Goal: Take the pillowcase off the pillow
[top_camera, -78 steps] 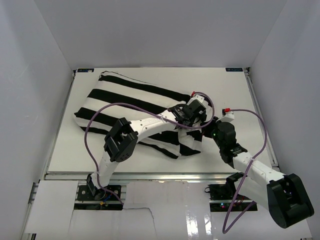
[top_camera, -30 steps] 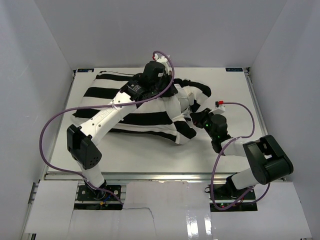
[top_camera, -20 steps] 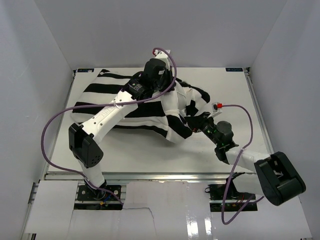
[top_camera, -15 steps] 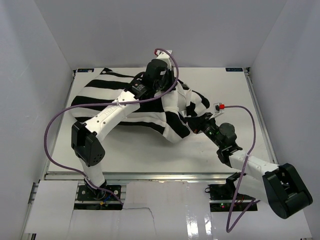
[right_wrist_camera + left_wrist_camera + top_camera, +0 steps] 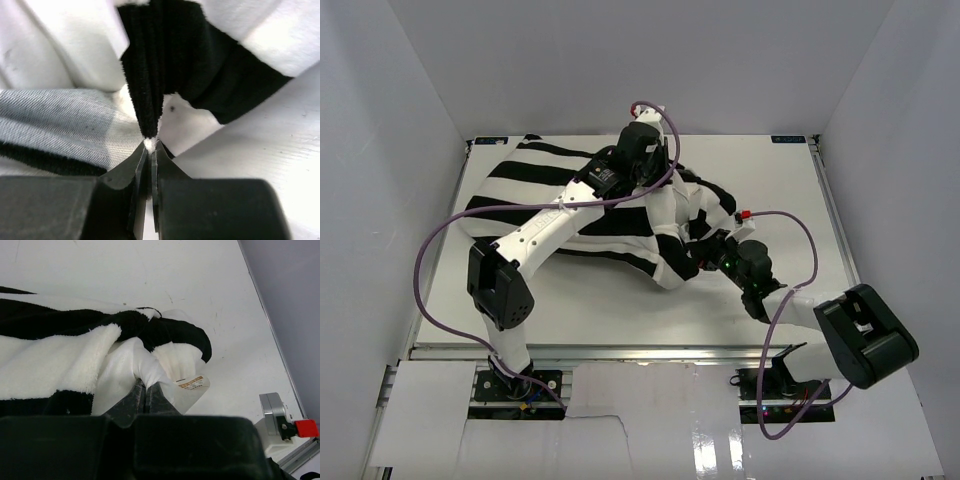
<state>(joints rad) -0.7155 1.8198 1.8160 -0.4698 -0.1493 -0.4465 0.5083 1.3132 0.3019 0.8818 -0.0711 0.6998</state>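
The black-and-white striped pillowcase lies across the table's far half. My left gripper reaches over it and is shut on a pinch of plain white pillow fabric beside a care label, at the case's open right end. The fluffy pillowcase lies bunched just behind that pinch. My right gripper is shut on the fluffy edge of the pillowcase, a black fold with a white tip between the fingers. Smooth white fabric shows at the upper left of the right wrist view. Most of the pillow is hidden inside the case.
The white table is walled by grey panels at the left, back and right. Purple cables loop from both arms, the left one swinging over the table's left side. The right arm's elbow hangs past the front right edge.
My left gripper has moved from the case's right end to the far middle, pulling white fabric. My right gripper has kept its hold near the case's lower right corner; its arm has folded in.
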